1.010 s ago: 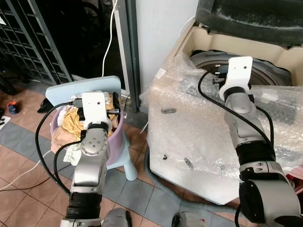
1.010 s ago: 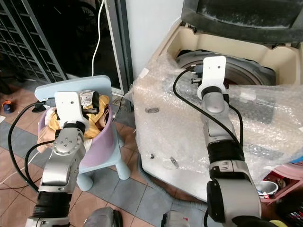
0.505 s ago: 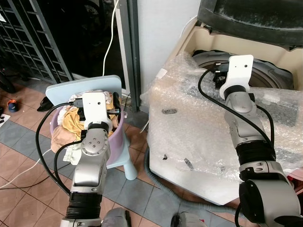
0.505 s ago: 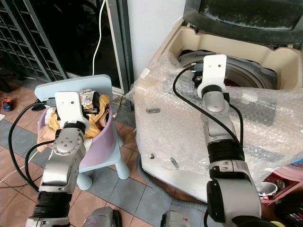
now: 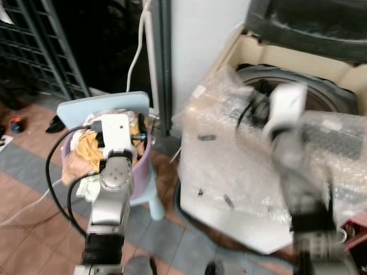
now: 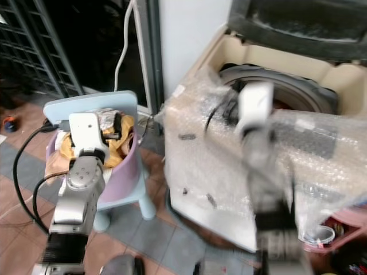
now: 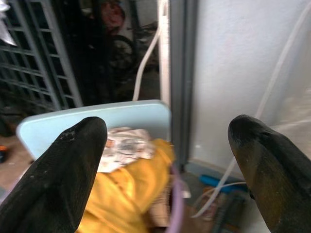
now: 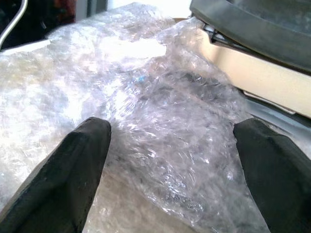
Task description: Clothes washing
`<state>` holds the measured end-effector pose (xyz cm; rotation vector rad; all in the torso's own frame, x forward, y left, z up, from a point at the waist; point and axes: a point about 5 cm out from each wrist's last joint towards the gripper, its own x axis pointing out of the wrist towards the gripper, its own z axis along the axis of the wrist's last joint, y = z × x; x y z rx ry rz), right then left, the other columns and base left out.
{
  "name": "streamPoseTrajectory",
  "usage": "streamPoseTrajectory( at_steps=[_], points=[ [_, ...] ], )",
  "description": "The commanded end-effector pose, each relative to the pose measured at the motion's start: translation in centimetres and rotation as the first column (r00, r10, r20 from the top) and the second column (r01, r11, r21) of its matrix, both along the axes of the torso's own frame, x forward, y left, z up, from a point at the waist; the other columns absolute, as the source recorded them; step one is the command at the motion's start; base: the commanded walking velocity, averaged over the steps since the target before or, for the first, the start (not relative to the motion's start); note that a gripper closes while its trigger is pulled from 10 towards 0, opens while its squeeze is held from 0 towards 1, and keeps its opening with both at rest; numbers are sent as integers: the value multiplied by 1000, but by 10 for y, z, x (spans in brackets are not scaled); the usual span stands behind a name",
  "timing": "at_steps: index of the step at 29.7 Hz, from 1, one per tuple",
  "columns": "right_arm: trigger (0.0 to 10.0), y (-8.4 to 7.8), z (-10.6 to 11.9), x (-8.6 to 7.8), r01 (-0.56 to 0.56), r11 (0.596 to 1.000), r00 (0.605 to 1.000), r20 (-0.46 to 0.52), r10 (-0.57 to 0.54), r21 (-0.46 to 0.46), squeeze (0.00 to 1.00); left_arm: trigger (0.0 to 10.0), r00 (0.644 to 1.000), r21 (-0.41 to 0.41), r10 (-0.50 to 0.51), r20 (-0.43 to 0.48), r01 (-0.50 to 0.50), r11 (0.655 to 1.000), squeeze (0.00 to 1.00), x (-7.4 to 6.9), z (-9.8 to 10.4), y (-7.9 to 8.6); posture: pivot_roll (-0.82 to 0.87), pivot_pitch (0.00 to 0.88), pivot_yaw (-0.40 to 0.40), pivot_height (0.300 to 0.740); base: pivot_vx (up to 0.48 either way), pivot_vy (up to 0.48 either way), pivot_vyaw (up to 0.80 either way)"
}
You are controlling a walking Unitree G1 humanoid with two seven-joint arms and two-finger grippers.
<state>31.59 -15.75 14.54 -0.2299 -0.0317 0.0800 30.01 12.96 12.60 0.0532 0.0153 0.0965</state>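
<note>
Bubble wrap point(image 8: 160, 131) drapes the front and top of the cream washing machine point(image 5: 298, 54), whose dark lid point(image 6: 304, 26) stands raised behind the round drum opening point(image 6: 298, 94). We see the right end effector point(image 8: 167, 170) held over the crinkled wrap near the tub rim, its two black fingers point(image 8: 82, 165) spread wide with nothing between them; in the head views that arm is blurred. The left end effector point(image 7: 170, 174) hangs above the lilac laundry basket point(image 5: 143, 166), also spread wide and empty. The basket sits on a pale blue chair point(image 5: 103, 106), left of the machine, and holds a yellow garment point(image 7: 126, 204) and a patterned white cloth point(image 7: 126, 145). A white hose point(image 5: 137, 51) runs up the wall beside a dark door frame point(image 5: 161, 63).
</note>
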Motion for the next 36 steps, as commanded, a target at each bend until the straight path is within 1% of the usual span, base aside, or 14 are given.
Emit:
streamPoseTrajectory(
  at_steps=[1, 2, 4, 6, 7, 10, 11, 12, 13, 14, 15, 20, 26, 36],
  points=[
    [10000, 1, 5, 1, -15, 999, 1000, 8, 15, 40, 686, 10000, 1000, 4, 6, 1, -6, 1000, 0, -1, -2, 3, -87, 0, -13, 740, 0, 0, 0],
    [10000, 1, 6, 2, -14, 999, 1000, 14, 13, 52, 957, 10000, 1000, 6, 7, -2, -7, 1000, 0, -1, -3, 3, -85, 0, -12, 740, 0, 0, 0],
    [10000, 0, 6, 2, -15, 998, 1000, 20, 14, 58, 1000, 10000, 1000, 8, 7, -3, -7, 1000, 0, -1, -3, 3, -85, 0, -12, 740, 0, 0, 0],
    [10000, -2, 8, 1, -18, 998, 999, 31, 17, 64, 1000, 10000, 1000, 8, 5, -1, -5, 1000, 0, -1, -2, 3, -76, 0, -12, 740, 0, 0, 0],
    [10000, -2, 11, -5, -37, 997, 999, 40, 34, 72, 1000, 10000, 1000, 9, -1, 8, 1, 1000, 0, -1, -1, 1, -68, 0, -8, 740, 0, 0, 0],
    [10000, 0, 14, -12, -63, 997, 996, 65, 60, 45, 1000, 10000, 1000, 6, -8, 21, 8, 1000, 0, -4, 1, 1, -61, 0, 2, 740, 0, 0, 0],
    [10000, 2, 15, -13, -78, 997, 993, 85, 77, 7, 1000, 10000, 1000, 7, -8, 22, 8, 1000, 0, -7, 1, 1, -60, 0, 10, 740, 0, 0, 0],
    [10000, 3, 16, -14, -82, 997, 992, 100, 83, -9, 914, 10000, 1000, 12, -13, 17, 13, 1000, 0, -10, 0, 0, -58, 0, 20, 740, 0, 0, 0],
    [10000, 4, 17, -15, -82, 997, 991, 102, 83, -9, 914, 10000, 1000, 13, -14, 16, 14, 1000, 0, -10, 0, 0, -58, 0, 20, 740, 0, 0, 0],
    [10000, 3, 18, -15, -79, 997, 991, 107, 78, -2, 494, 10000, 1000, 9, -21, 22, 21, 1000, 0, -13, 0, -3, -57, 0, 29, 740, 0, 0, 0],
    [10000, 2, 17, -16, -69, 998, 992, 104, 69, -3, 0, 10000, 999, 7, -51, 19, 51, 999, 0, -14, 0, -7, -57, 0, 32, 740, 0, 0, 0],
    [10000, 0, 11, -24, -53, 999, 995, 81, 52, 7, 0, 10000, 997, 11, -83, 5, 83, 996, 0, -15, 0, -11, -50, 0, 41, 740, -111, 0, 0],
    [10000, 7, 12, -32, -63, 998, 995, 72, 62, 9, 0, 10000, 997, 25, -79, -3, 79, 997, 0, -18, 3, -3, -46, 34, 60, 740, -294, 0, 0],
    [10000, 2, 5, -36, -23, 1000, 999, 42, 22, 20, 0, 10000, 996, 23, -83, -35, 84, 996, 0, -26, -2, -4, -39, 16, 62, 740, -196, 0, -697]
  ],
)
